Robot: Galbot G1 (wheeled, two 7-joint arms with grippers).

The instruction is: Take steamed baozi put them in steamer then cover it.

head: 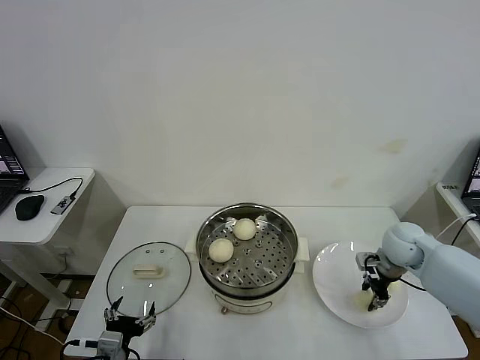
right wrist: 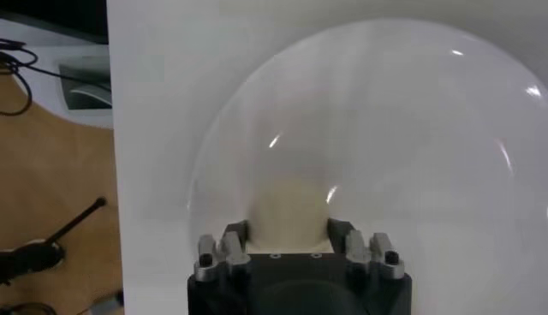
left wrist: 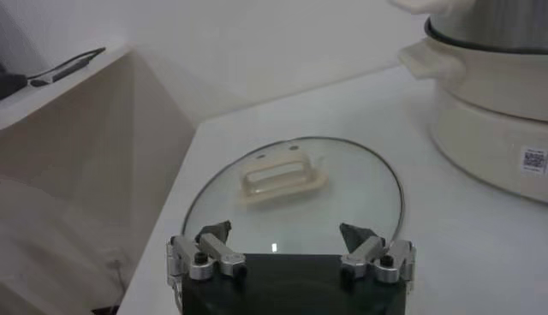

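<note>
Baozi [right wrist: 289,210] between right claw [right wrist: 289,231] fingers

The large round stainless-steel steamer [head: 247,256] with its perforated tray stands uncovered at the table's centre, holding two smooth cream-white baozi [head: 220,250], slightly apart, at its ten-to-eleven o'clock side. The round clear glass cover [head: 148,274] with cream rectangular handle lies flat at the steamer's nine o'clock. A third cream baozi [right wrist: 289,212] sits at three o'clock
</note>
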